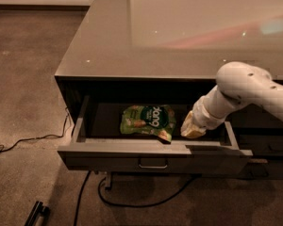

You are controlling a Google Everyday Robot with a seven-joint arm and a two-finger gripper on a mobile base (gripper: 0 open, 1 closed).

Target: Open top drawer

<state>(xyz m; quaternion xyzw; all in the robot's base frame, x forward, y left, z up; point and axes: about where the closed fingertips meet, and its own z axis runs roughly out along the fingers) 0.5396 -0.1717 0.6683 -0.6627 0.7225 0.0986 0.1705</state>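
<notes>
The top drawer (108, 157) is a wide, shallow dark grey-brown drawer under the counter top. It stands pulled out, with a small rectangular pull handle (153, 164) at the middle of its front. A green snack bag (148, 121) lies flat inside it. My white arm (247, 91) comes in from the right and reaches down into the right part of the drawer. My gripper (192, 129) sits low inside the drawer, just right of the bag and behind the front panel.
The glossy counter top (179, 32) overhangs the drawer. Other drawer fronts (269, 145) lie in shadow to the right. Black cables (33, 140) trail over the bare floor at left and under the cabinet. A dark object (35, 213) lies on the floor at bottom left.
</notes>
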